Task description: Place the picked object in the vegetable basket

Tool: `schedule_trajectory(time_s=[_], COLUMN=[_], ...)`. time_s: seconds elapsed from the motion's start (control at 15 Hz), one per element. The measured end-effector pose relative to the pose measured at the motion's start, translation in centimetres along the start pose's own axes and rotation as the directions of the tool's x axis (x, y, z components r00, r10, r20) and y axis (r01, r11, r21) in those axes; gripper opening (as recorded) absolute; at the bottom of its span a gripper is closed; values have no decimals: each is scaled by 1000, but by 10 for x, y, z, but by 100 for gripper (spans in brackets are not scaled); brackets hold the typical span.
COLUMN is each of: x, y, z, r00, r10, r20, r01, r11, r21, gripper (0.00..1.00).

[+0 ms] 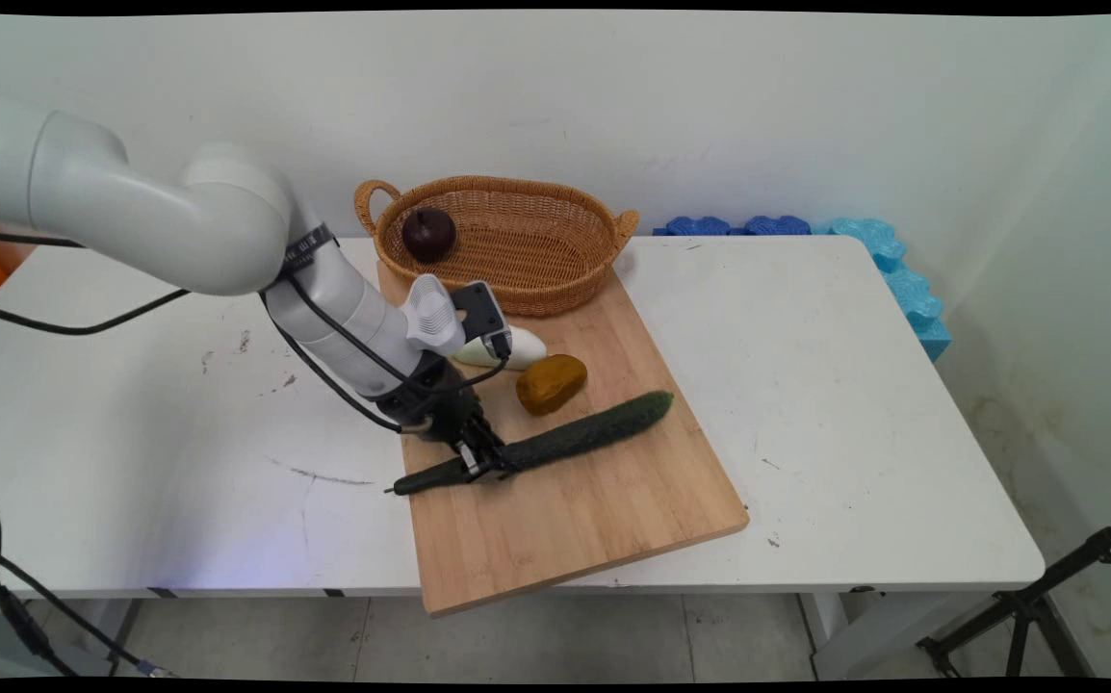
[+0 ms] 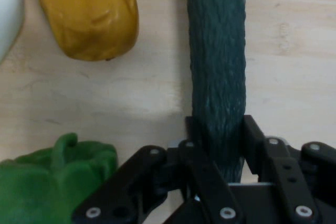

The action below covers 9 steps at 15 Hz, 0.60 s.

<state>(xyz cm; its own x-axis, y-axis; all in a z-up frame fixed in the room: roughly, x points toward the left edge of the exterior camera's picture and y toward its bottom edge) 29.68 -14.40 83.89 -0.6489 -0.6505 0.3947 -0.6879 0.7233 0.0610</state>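
The fingers [image 2: 252,135] are clamping the cucumber [image 1: 575,438] near its left end, as it is lying across the cutting board [image 1: 594,510]. Just beyond it are sitting a yellow-brown potato [image 1: 551,383] and a white vegetable [image 1: 517,348]; the basket [image 1: 507,241] is standing farther back. Holding level looks wise, since the long right end could be sagging.
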Motion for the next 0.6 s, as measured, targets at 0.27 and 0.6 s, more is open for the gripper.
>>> schedule_trajectory(time_s=[0.27, 0.6], x=[1, 11], y=[0, -2], z=[3, 0], r00=[1000, 1000], r10=[8, 25], r20=[-4, -18], r01=[-8, -25], r11=[1000, 1000], r21=[0, 11], gripper=[0, 0])
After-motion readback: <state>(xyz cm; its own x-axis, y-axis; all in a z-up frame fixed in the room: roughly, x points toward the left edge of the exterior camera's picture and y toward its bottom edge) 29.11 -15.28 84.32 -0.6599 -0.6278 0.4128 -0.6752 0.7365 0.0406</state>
